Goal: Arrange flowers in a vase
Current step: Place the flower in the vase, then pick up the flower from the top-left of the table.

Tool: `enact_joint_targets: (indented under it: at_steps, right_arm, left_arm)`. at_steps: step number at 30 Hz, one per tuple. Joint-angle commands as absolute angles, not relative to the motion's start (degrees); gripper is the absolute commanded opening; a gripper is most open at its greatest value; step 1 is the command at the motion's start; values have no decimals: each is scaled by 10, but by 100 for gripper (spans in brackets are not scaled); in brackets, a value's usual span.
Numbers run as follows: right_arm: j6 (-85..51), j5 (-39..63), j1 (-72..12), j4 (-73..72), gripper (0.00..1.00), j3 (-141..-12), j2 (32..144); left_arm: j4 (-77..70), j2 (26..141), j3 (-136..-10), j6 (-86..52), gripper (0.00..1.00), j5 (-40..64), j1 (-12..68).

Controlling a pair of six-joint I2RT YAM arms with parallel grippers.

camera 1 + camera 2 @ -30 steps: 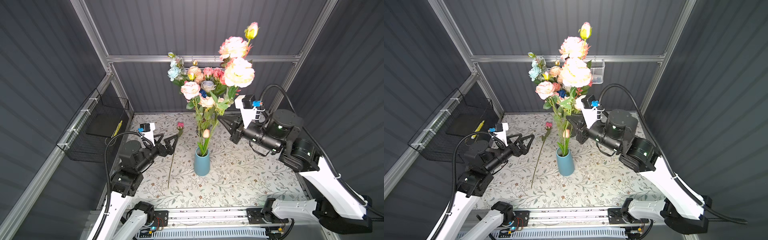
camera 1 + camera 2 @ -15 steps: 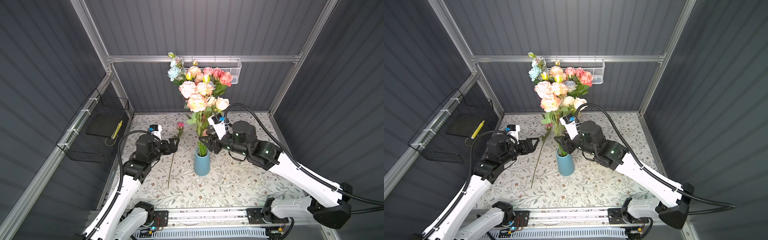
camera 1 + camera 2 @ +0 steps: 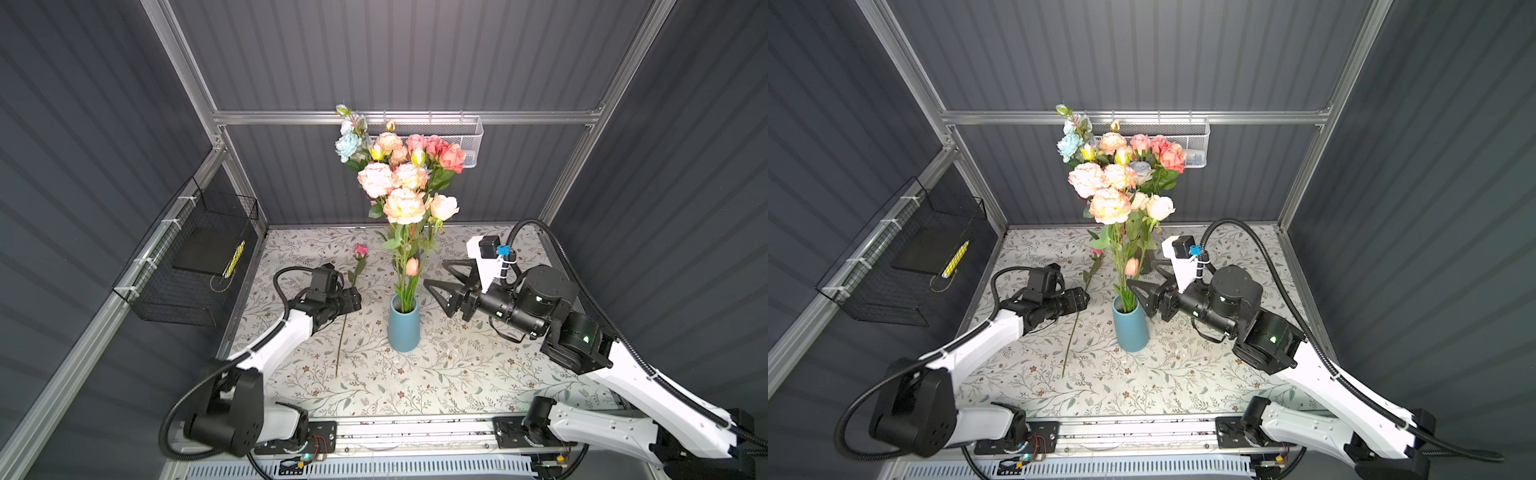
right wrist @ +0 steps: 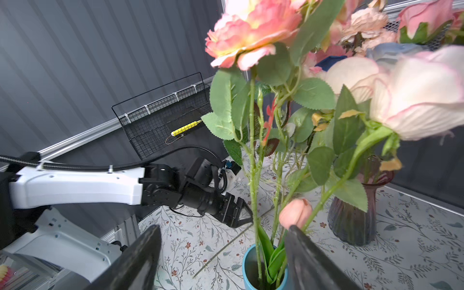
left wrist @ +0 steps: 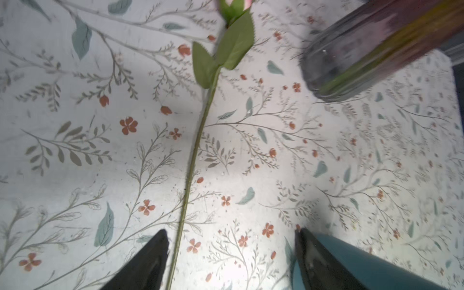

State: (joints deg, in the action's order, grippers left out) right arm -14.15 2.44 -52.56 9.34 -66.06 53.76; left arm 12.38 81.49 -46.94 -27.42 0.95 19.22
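Teal vase (image 3: 404,328), pink, peach and pale-blue flowers (image 3: 404,205), sprig-printed pale tablecloth (image 3: 457,374)

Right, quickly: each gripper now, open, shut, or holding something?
Left gripper: jaws open, astride the loose rose on the tablecloth, not gripping it.
Right gripper: jaws open, empty, beside the blue vase.

We see bright overhead light on the tablecloth (image 3: 457,374), shadows soft, walls (image 3: 83,166) dim. In the wrist views the purple vase (image 5: 351,62) and nearest cream rose (image 4: 421,95) are blurred.

Top views look down from front; wrist views close, sharing blue vase (image 4: 247,272).
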Motion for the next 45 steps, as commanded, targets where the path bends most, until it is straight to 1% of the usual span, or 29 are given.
enact_joint_targets:
  at_steps: [1,3,9,10,14,17,19,22,27,31,32,35,37,45]
  right_arm:
    - [-151,18,-528,80,79,-649,526]
    - [-151,19,-528,81,79,-645,518]
    - [-150,12,-528,84,79,-636,500]
    - [-150,12,-528,83,79,-634,498]
    - [-148,7,-528,87,79,-635,490]
    - [-144,4,-528,91,79,-635,481]
    - [-142,0,-528,92,79,-634,476]
    - [-138,-1,-528,92,79,-634,470]
    - [-131,-3,-528,89,79,-634,463]
    - [-129,-2,-528,92,79,-636,461]
    - [-129,-3,-528,93,79,-635,459]
    - [-130,-3,-528,93,79,-633,452]
    - [-131,-3,-528,94,79,-632,448]
    - [-136,3,-528,87,79,-628,441]
  left_arm:
    - [90,887,-501,-258,68,-42,199]
    - [88,930,-522,-250,65,-77,205]
    - [83,1031,-592,-224,64,-174,214]
    - [84,1047,-605,-220,63,-186,215]
    - [112,1101,-657,-210,47,-229,216]
    - [128,1130,-684,-203,42,-249,217]
    - [140,1144,-696,-199,35,-251,222]
    - [159,1161,-713,-193,32,-267,236]
    - [205,1190,-749,-205,17,-294,244]
    - [206,1187,-749,-210,5,-305,243]
    - [205,1185,-747,-212,0,-308,243]
    - [198,1168,-734,-218,0,-317,243]
    - [181,1137,-713,-223,0,-318,244]
    - [149,917,-615,-246,0,-322,244]
